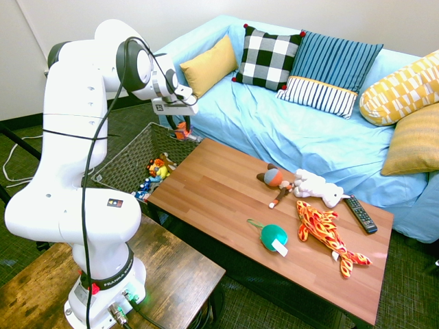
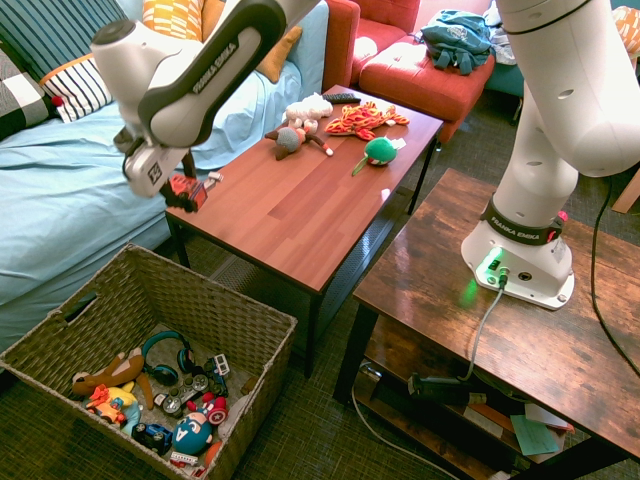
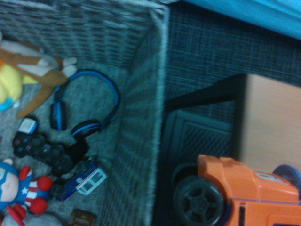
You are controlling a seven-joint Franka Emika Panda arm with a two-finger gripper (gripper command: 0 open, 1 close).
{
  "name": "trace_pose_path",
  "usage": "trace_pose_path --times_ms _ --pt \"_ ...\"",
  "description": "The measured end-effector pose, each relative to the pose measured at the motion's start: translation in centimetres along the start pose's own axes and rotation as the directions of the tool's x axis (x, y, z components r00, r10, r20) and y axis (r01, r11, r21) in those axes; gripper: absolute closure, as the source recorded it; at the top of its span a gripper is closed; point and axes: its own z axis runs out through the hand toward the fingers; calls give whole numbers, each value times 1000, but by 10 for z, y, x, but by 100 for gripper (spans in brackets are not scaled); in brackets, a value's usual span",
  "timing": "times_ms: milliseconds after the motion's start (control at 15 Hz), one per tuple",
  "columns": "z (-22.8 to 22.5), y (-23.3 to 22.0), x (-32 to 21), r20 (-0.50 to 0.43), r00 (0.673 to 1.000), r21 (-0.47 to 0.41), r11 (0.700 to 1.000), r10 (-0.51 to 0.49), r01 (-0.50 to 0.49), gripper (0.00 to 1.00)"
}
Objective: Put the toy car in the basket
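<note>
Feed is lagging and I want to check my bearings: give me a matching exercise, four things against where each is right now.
Things:
1. toy car
2. blue headphones
3. green ball toy
4. remote control

Places:
A. on the wooden table, next to the orange fish plush
B. in the gripper, in the air at the table's corner, not yet over the basket
C. on the table's edge nearest the sofa
D. lying in the basket

Pairs: 1-B, 2-D, 3-A, 4-C
</note>
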Motion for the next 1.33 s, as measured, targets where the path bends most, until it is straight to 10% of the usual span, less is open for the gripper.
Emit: trace_pose_path --times_ms 333,400,867,1333 --pt "37 -95 -98 11 992 -61 990 -126 127 100" --pt "48 -103 -106 20 991 -74 988 -134 135 0" --pt "84 -123 -86 66 991 -117 986 -114 121 0" --pt "26 -101 0 42 998 -40 998 -41 43 0"
